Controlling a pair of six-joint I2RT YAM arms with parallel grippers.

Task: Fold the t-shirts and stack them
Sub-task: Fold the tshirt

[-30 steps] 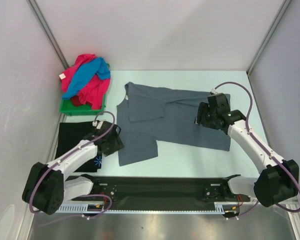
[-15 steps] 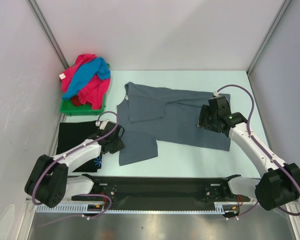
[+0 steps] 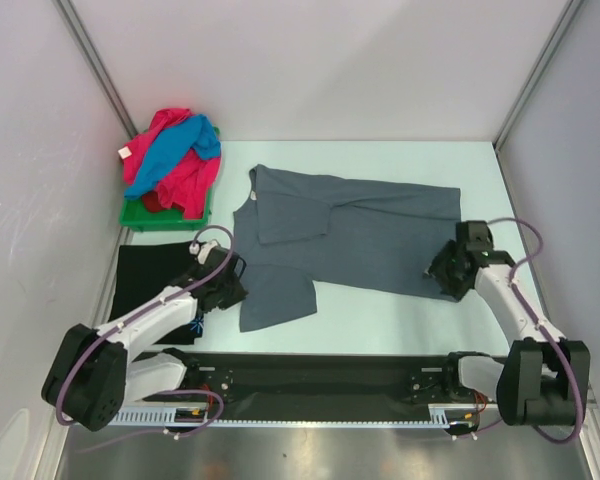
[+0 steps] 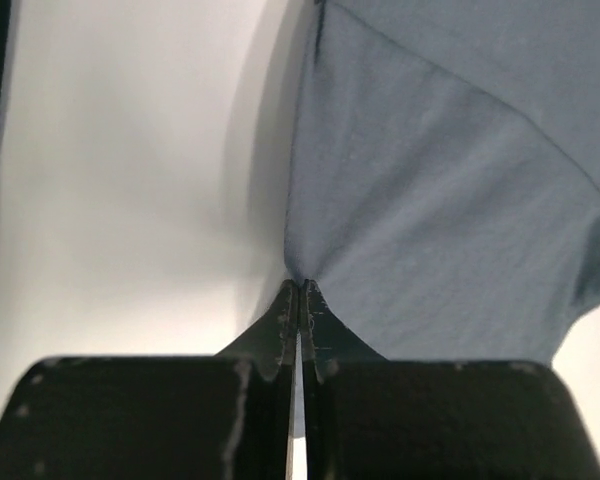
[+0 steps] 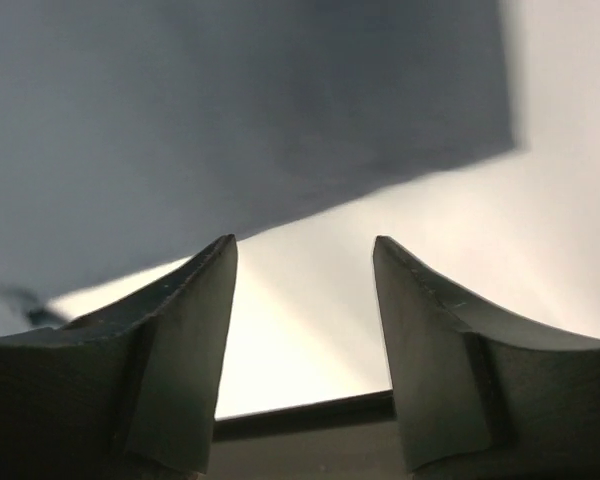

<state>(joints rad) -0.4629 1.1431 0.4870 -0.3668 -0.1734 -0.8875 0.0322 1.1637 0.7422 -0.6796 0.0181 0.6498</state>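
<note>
— Can any writing be read?
— None. The white tag (image 3: pixel 126 153) on the pink and blue t-shirts (image 3: pixel 170 160), heaped in the green tray (image 3: pixel 138 214), is too small.
— And the grey t-shirt (image 3: pixel 350 235)?
— It lies spread on the pale table (image 3: pixel 380 315) between plain walls. Only the left wrist view shows the left gripper (image 4: pixel 299 290) pinching its near-left edge. The right gripper (image 5: pixel 302 250) stands spread by the right hem, holding nothing. The black t-shirt (image 3: pixel 145 275) lies at the left.

Tabletop (image 3: pixel 380 160): pale, smooth. Lying directly on it: slate-grey t-shirt (image 3: pixel 350 235) spread flat mid-surface; black t-shirt (image 3: pixel 145 275) flat at the left edge, near the grey; green tray (image 3: pixel 140 215) in the far-left corner.
</note>
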